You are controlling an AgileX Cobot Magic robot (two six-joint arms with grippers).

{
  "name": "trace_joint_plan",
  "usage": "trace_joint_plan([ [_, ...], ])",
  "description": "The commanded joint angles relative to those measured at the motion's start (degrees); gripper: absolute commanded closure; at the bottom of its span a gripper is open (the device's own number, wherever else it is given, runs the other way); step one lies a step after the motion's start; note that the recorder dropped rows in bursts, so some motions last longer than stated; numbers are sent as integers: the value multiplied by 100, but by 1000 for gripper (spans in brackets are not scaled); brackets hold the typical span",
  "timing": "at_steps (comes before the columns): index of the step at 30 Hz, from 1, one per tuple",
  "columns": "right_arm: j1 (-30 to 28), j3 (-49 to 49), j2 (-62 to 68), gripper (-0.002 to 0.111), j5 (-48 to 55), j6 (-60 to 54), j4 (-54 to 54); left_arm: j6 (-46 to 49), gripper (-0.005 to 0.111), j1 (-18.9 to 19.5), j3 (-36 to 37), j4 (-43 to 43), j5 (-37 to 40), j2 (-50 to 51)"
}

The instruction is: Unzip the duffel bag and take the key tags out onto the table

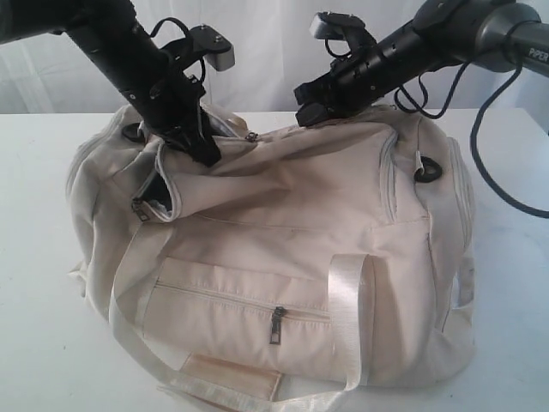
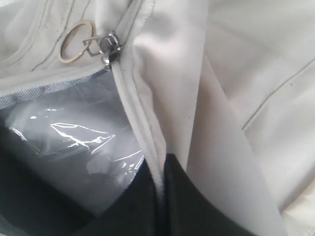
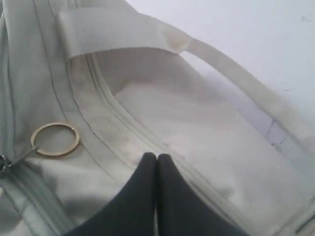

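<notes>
Looming over duffel bag (image 1: 283, 197), "PIPER"-lettered arm (image 1: 506, 34)

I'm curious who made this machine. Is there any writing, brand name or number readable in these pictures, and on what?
"PIPER": pale letters on the grey casing of the right arm, at the edge of the exterior view.
None on the duffel bag, its front zipper pull or the table; neither wrist view shows any text.

- "PIPER", in small white capital letters, stands on the dark housing of the right arm (image 1: 518, 36), at the right edge of the exterior view.
- The word meets the frame's edge; further letters cannot be told.
</notes>
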Motion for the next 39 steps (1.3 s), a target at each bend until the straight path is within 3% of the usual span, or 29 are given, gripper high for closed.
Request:
trace_joint_plan([
  [1,-17,8,-51,108,496,-242,386,-31,107,10,-5,1,129,-259],
  [6,-17,8,-51,108,1640,-1468,1227,-31,107,10,-5,17,258,-337],
  [10,8,8,-51,102,1640,-2019,1310,-31,107,10,-5,-87,524,-357],
  [18,228,8,102,61,1285,-1114,1377,46,107,10,321,-339,604,-322],
  [27,661,8,214,60,484,-784,1221,57,107,10,1165,-386,-9,-113],
  [36,692,8,225,60,273,56,137,141,107,10,1223,-524,-22,-11],
  [39,692,8,403,49,539,96,158,141,107,10,1223,-535,-23,-11],
])
